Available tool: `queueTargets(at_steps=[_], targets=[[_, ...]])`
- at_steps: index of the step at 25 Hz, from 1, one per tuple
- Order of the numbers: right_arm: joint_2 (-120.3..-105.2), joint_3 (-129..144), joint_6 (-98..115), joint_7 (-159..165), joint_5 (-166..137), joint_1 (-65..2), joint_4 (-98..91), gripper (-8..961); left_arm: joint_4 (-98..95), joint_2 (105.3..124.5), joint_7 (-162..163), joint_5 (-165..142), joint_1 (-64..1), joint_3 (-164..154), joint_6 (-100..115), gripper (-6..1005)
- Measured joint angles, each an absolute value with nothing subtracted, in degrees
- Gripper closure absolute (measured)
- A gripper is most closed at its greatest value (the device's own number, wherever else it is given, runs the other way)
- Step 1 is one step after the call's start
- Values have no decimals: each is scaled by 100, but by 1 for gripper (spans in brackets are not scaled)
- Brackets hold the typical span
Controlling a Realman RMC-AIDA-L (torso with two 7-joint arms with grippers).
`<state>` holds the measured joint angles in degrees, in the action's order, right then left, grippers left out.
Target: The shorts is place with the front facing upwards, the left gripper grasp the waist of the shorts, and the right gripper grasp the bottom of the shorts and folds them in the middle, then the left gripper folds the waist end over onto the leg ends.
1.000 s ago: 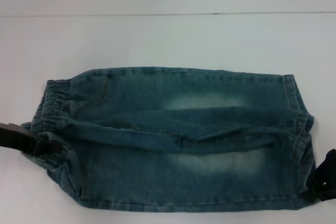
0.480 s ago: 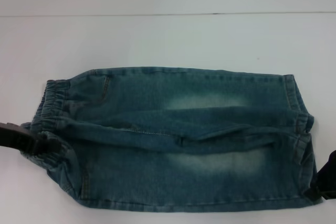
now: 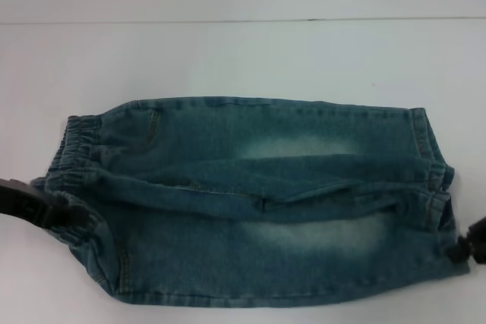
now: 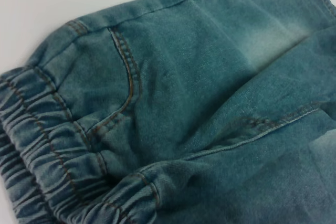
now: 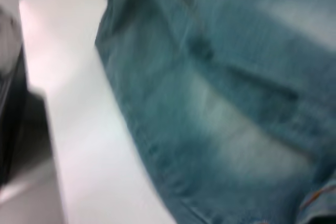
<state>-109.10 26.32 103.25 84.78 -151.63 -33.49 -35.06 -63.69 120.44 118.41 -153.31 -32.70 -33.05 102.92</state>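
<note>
Shorts (image 3: pixel 258 202) are lying flat across the white table (image 3: pixel 228 58); we're seeing the left gripper (image 3: pixel 53 214) pinching the waistband, the right gripper (image 3: pixel 459 250) touching the leg hem, grip hidden.

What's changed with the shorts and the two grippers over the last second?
The near leg hem of the shorts has been lifted and drawn toward the back by the right gripper. The left gripper has stayed about where it was at the waistband. The rest of the shorts lies unchanged on the table.
</note>
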Motion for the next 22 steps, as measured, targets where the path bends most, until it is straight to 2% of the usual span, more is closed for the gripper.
queueTargets(at_steps=[10, 22], targets=[[-10868, 1991, 9765, 8404, -13946, -2959, -3252, 910, -6252, 11783, 12370, -15326, -3585, -3253, 10237, 955], [-10946, 1797, 9242, 7977, -13161, -2799, -2886, 911, -5977, 11712, 13095, -15311, -3830, -3179, 9638, 954]])
